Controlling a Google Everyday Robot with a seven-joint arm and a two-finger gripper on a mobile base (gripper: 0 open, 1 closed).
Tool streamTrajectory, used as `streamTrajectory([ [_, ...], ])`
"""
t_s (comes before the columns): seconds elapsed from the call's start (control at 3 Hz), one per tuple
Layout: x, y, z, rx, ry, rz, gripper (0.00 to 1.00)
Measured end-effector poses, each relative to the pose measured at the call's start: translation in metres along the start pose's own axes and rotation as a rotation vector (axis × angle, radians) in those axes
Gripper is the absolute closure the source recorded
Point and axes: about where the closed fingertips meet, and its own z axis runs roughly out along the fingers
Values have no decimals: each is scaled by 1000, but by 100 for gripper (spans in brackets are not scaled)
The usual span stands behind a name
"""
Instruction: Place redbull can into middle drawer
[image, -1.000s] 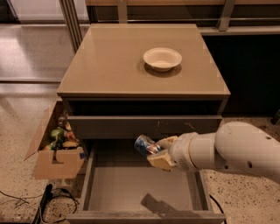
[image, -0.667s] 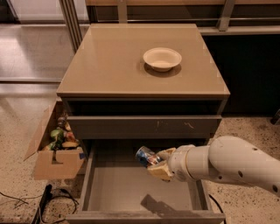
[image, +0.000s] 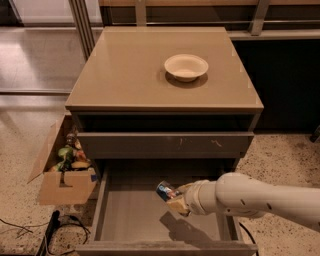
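Note:
The redbull can, blue and silver with small red marks, is held tilted in my gripper. The gripper is shut on the can and hangs over the open middle drawer, above the right half of its flat bottom. The can's shadow falls on the drawer floor just below. My white arm reaches in from the right, covering the drawer's right side.
A cream bowl sits on the cabinet top. The drawer front with pale scratches is closed above the open drawer. A cardboard box with items stands on the floor at left, cables in front of it.
The gripper with the can has moved lower into the open drawer and a little toward the front. The arm has dropped with it.

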Motion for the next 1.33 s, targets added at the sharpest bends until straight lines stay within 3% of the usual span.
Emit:
streamTrajectory([
  [0.33, 0, 0, -1, 0, -1, 0, 100],
  [0.67, 0, -5, 18, -16, 7, -8, 100],
  [1.33, 14, -40, 88, -28, -28, -25, 100],
])
